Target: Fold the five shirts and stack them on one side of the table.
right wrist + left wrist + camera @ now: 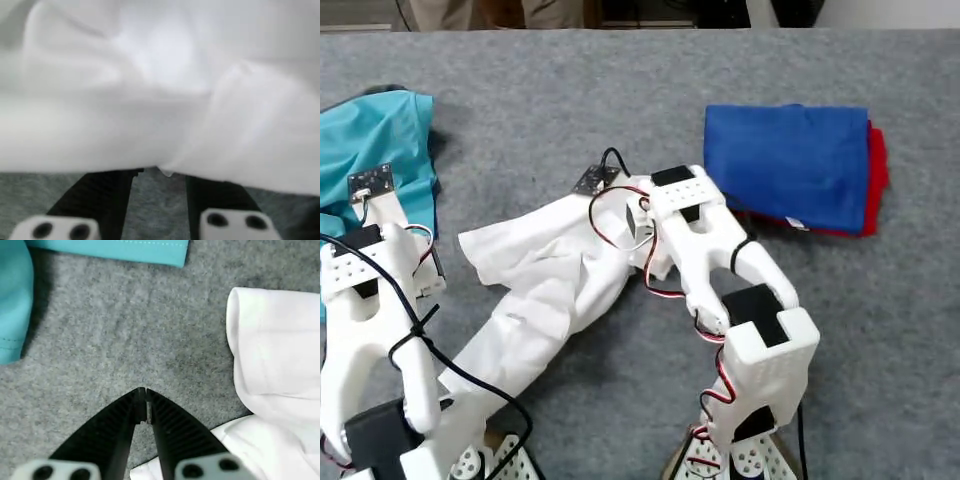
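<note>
The left jaws are closed on nothing, their black tips pressed together just above the bare grey table (570, 100). Just beside these jaws, on 1 side, lies a rolled edge of the white shirt (550, 285), with more of its cloth back near their base. Beyond the tips lies the hem of the teal shirt (370, 135), and another part of it sits off to the side away from the white cloth. Neither shirt touches the left jaws.

The right jaws stand apart, low over the table. The white shirt is bunched right at them, and its folds cover their tips. An edge of the cloth hangs in the gap between them, and they do not pinch it.

Seen from above, the white shirt lies crumpled and unfolded between the left arm (365, 300) and the right arm (705, 235), stretched on a slant from the right jaws toward the left arm's base. Well beyond the right jaws, on the side away from the left arm, 2 folded shirts are stacked: the blue shirt (785, 165) lies on the red shirt (878, 185), whose edge shows along the far side.
</note>
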You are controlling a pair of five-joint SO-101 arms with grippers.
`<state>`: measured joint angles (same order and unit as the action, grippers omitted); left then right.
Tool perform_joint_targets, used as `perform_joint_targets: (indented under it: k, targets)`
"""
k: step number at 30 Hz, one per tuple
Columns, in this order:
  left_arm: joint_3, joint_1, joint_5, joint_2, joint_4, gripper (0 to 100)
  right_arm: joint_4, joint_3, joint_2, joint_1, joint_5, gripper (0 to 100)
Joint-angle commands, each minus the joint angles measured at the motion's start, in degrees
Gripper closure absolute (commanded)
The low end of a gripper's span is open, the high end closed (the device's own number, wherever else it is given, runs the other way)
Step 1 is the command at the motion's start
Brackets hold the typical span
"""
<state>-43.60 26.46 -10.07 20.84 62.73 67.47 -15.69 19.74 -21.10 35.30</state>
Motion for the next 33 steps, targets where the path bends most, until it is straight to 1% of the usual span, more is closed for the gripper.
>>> perform_joint_targets:
  k: [1, 7, 12, 13, 18, 27, 29, 33]
  targets:
    - [0.35, 0.7, -0.35, 1.71, -0.09, 98, -0.88, 1.71, 0.75, 2.51, 2.9, 83.1]
    - [0.35, 0.7, -0.35, 1.8, -0.09, 98, -0.79, 1.63, 0.84, 2.51, 7.82, 83.1]
    - [0.79, 0.7, -0.35, 2.07, 1.41, 98, -0.79, 1.54, 0.84, 2.51, 8.26, 83.3]
    - [0.79, 0.7, -0.35, 2.15, 1.58, 98, -0.79, 1.54, 0.84, 2.51, 8.26, 84.2]
    - [0.79, 0.7, -0.35, 2.15, 1.76, 98, -0.79, 1.54, 0.84, 2.51, 8.26, 95.0]
    - [0.79, 0.7, -0.35, 2.24, 1.85, 98, -0.79, 1.63, 0.84, 2.59, 8.09, 96.4]
    - [0.79, 0.7, -0.35, 2.24, 1.85, 98, -0.7, 1.98, 0.66, 2.59, 8.09, 99.8]
    - [0.97, 0.53, -0.35, 2.24, 1.85, 98, 3.78, 6.81, 0.31, 3.47, 7.91, 99.8]
